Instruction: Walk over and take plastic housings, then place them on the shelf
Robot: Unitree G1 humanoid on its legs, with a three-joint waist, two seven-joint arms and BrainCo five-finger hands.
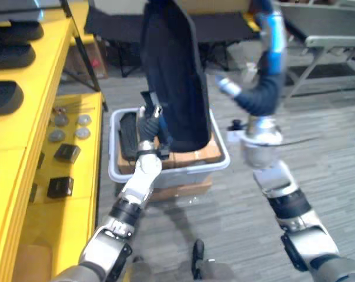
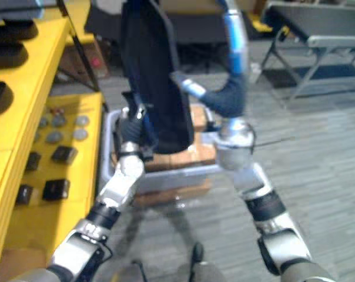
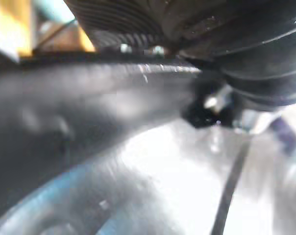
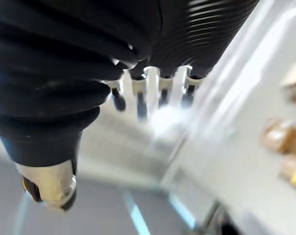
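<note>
Up it comes: the plastic housing (image 1: pixel 177 70) stands tall and upright over the grey bin (image 1: pixel 113 147) — a big dark shell, stiff, probably light, awkward for its length. The left hand (image 1: pixel 149 120) looks curled round its lower edge. The right hand (image 1: pixel 261 97) sits beside the far edge, fingers loose, gripping nothing. Smooth plastic may slip — I'd want both long edges held before the yellow shelf (image 1: pixel 86 176).

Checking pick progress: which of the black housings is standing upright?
The large housing upright at the grey bin; the other housings lie flat on the yellow shelf or low inside the bin.
</note>
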